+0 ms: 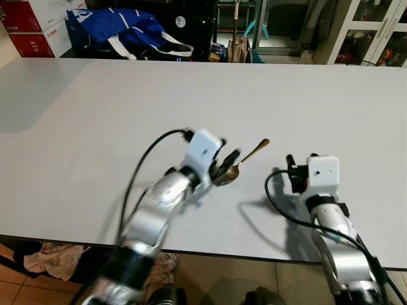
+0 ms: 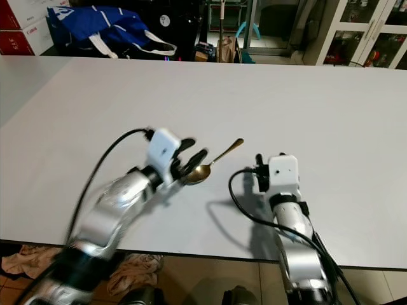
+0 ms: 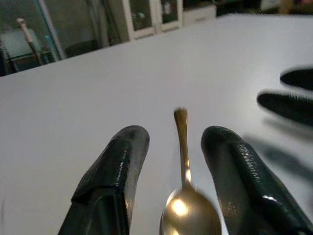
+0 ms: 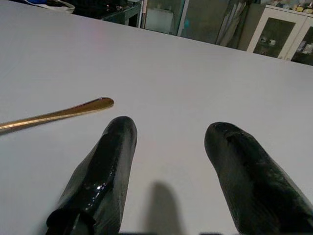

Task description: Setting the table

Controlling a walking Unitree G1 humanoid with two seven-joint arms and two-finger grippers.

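A gold spoon (image 1: 248, 157) lies on the white table (image 1: 191, 95), its bowl toward me and its handle pointing away to the right. My left gripper (image 1: 226, 163) is open and low over the table. Its two black fingers (image 3: 122, 161) are above the spoon's bowl end. They do not touch it. My right gripper (image 1: 290, 162) stands open a short way right of the spoon, with nothing between its fingers (image 4: 112, 152). The tip of the spoon handle (image 4: 68, 112) lies just beside it.
A blue bag (image 1: 121, 28) and red-and-white boxes (image 1: 32, 22) sit beyond the table's far left edge. Glass-door cabinets (image 1: 375, 32) stand at the back right. Crumpled cloth (image 1: 44, 260) lies on the floor under the near edge. The tabletop stretches wide beyond both grippers.
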